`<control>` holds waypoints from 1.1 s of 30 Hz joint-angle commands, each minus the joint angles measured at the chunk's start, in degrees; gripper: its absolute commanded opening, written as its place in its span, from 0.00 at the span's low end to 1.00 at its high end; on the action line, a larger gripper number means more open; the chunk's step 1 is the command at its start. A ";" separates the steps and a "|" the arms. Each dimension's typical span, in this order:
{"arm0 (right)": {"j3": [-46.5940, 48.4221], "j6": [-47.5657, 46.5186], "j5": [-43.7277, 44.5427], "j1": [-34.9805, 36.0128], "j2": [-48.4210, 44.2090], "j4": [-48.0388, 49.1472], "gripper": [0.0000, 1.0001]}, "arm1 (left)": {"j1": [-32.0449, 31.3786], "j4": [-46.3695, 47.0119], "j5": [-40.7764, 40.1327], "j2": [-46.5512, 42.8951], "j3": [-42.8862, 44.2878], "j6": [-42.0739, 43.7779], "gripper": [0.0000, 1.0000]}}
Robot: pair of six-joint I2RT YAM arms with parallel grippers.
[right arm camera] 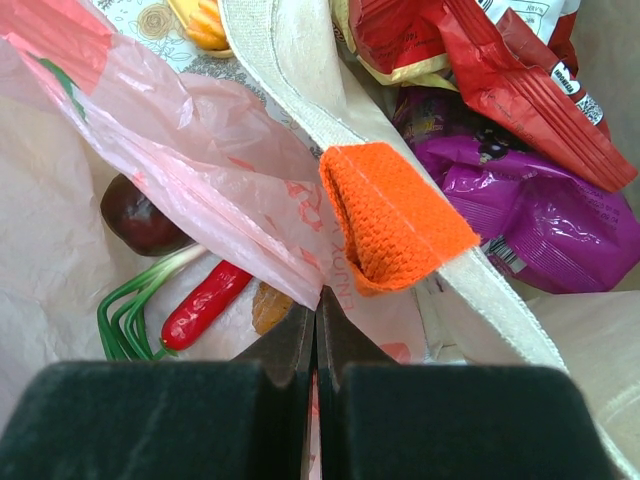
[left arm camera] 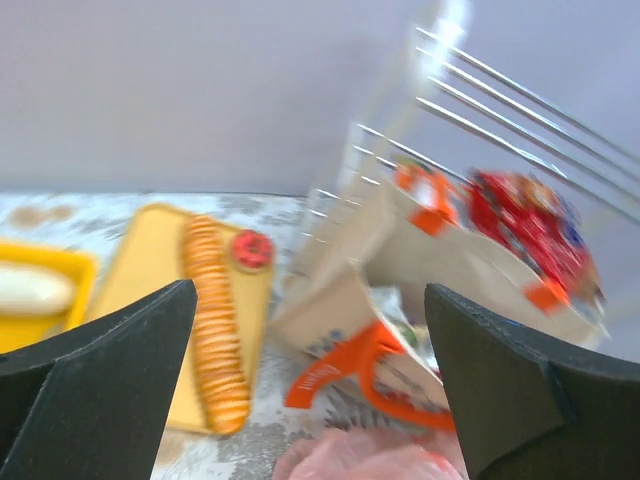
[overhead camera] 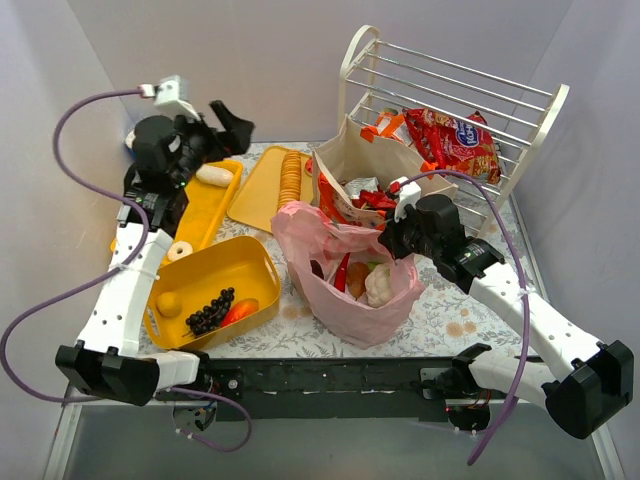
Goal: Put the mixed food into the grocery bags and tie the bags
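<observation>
The pink plastic bag (overhead camera: 345, 290) stands open at the table's middle front, with a dark red fruit (right arm camera: 135, 220), a red chilli (right arm camera: 205, 300) and green stalks (right arm camera: 125, 310) inside. My right gripper (overhead camera: 395, 240) is shut on the pink bag's rim (right arm camera: 200, 150), right beside the beige tote (overhead camera: 375, 165). The tote's orange strap (right arm camera: 390, 215) hangs just past my fingertips. The tote holds a purple packet (right arm camera: 530, 200) and a red packet (right arm camera: 500, 70). My left gripper (overhead camera: 225, 120) is open and empty, raised over the back left, and its view shows the tote (left arm camera: 440, 260).
A yellow tray (overhead camera: 215, 265) at the front left holds dark grapes (overhead camera: 208, 312) and a yellow fruit (overhead camera: 169, 304). A flat yellow tray (overhead camera: 255, 195) carries a row of crackers (overhead camera: 290, 178). A white wire rack (overhead camera: 450, 80) with a red snack packet (overhead camera: 460, 140) stands at the back right.
</observation>
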 commanded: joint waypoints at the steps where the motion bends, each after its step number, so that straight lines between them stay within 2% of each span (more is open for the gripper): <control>1: 0.48 -0.51 0.67 -0.27 -0.85 1.96 0.01 | 10.58 -19.32 -12.21 -1.60 0.51 -12.21 0.98; 3: 0.83 -0.51 1.20 -0.27 -0.50 1.61 0.01 | 12.89 -23.93 -14.84 -4.75 -3.18 -14.50 0.98; 4: 1.01 -0.52 1.99 -0.27 -0.41 1.44 0.01 | 14.29 -27.00 -15.55 -6.16 -7.72 -14.94 0.98; 7: 1.80 -0.69 2.61 -0.27 -0.41 0.47 0.01 | 14.57 -31.66 -20.90 -11.53 -16.07 -17.40 0.98; 12: 0.92 -1.22 5.42 -0.27 -1.99 1.17 0.01 | 14.65 -40.63 -27.60 -16.63 -21.47 -23.99 0.98; 18: -1.79 -0.87 1.22 -0.36 -3.57 4.50 0.01 | 14.92 -48.90 -33.40 -18.05 -29.12 -32.86 0.98; 20: -2.68 -0.34 -0.11 -0.27 -4.80 5.82 0.01 | 14.92 -49.18 -33.57 -15.50 -29.65 -35.15 0.98; 27: -5.58 0.28 -2.14 -0.27 -8.50 7.85 0.01 | 22.64 -50.24 -34.37 -10.31 -35.70 -47.36 0.98; 33: -6.11 -0.60 -0.82 -0.36 -9.82 7.50 0.01 | 26.87 -44.26 -33.67 -8.91 -40.72 -48.70 0.98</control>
